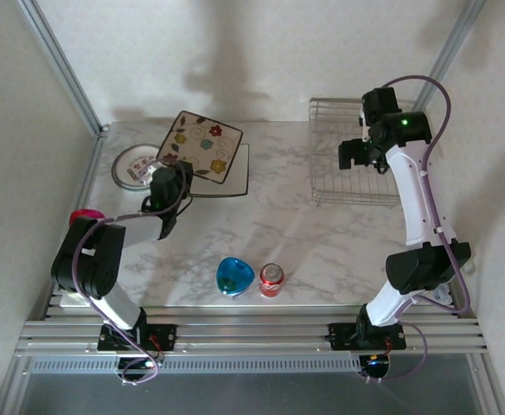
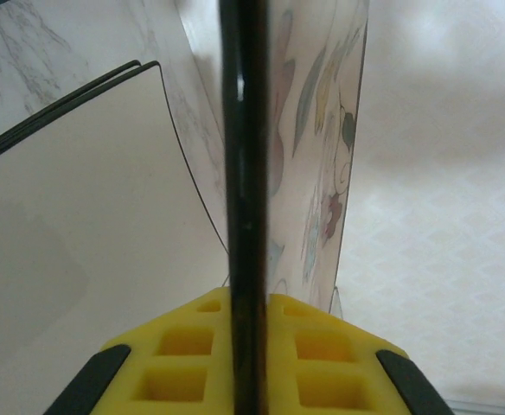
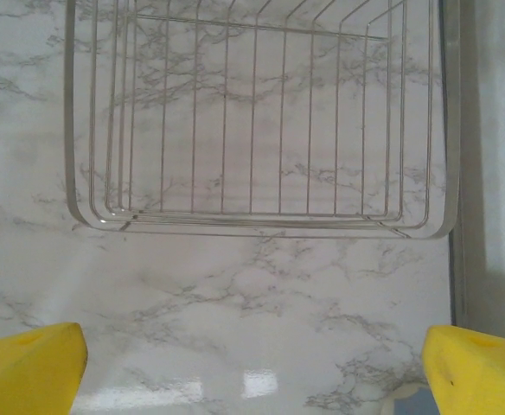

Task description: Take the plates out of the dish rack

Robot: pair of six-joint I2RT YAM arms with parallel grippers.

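Observation:
My left gripper is shut on the near edge of a square cream plate with flower marks and holds it tilted above the table. In the left wrist view the plate's dark edge runs straight up between the yellow pads, its flowered face to the right. A second square plate lies flat underneath, and it also shows in the left wrist view. A round plate sits on the table to the left. The dish rack holds nothing. My right gripper hovers open above its near side, with yellow fingertips far apart.
A glossy blue bowl and a red can stand near the table's front edge. A pink bowl sits at the left edge beside the left arm. Metal frame posts and white walls close in the table.

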